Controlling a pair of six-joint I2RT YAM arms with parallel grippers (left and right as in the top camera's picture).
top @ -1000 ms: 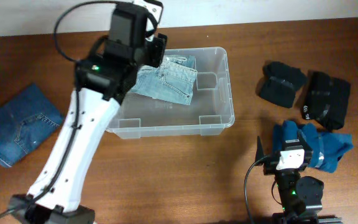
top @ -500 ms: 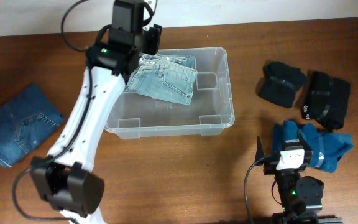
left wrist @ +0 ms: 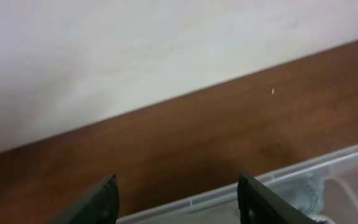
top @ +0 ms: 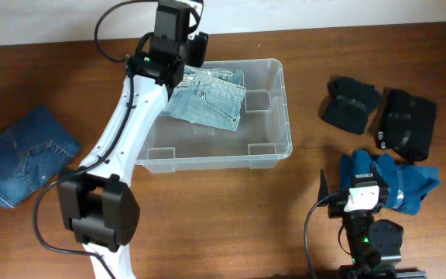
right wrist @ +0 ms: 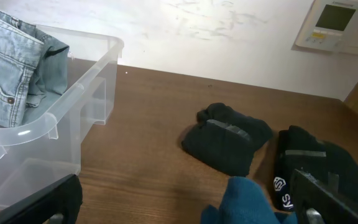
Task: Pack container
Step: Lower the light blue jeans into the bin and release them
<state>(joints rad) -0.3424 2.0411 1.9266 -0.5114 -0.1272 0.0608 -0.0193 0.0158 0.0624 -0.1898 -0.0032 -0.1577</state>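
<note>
The clear plastic container [top: 273,116] stands mid-table with folded light-blue jeans [top: 207,97] lying in its back left part. My left gripper [top: 190,39] is open and empty, raised over the container's back left rim [left wrist: 316,171] and facing the wall. My right gripper [right wrist: 185,205] is open and empty, low near the table's front, with a blue garment [right wrist: 247,202] right before it. The container [right wrist: 73,93] and jeans [right wrist: 11,62] also show at the left of the right wrist view.
A dark-blue denim piece [top: 22,155] lies at the far left. Two black folded garments [top: 351,103] [top: 406,124] lie at the right, also in the right wrist view [right wrist: 229,143] [right wrist: 328,165]. The blue garment [top: 409,186] lies front right. A wall runs behind the table.
My left arm has come down lower and swung back toward the wall, away from the jeans, which stay in the container. The right arm has not moved.
</note>
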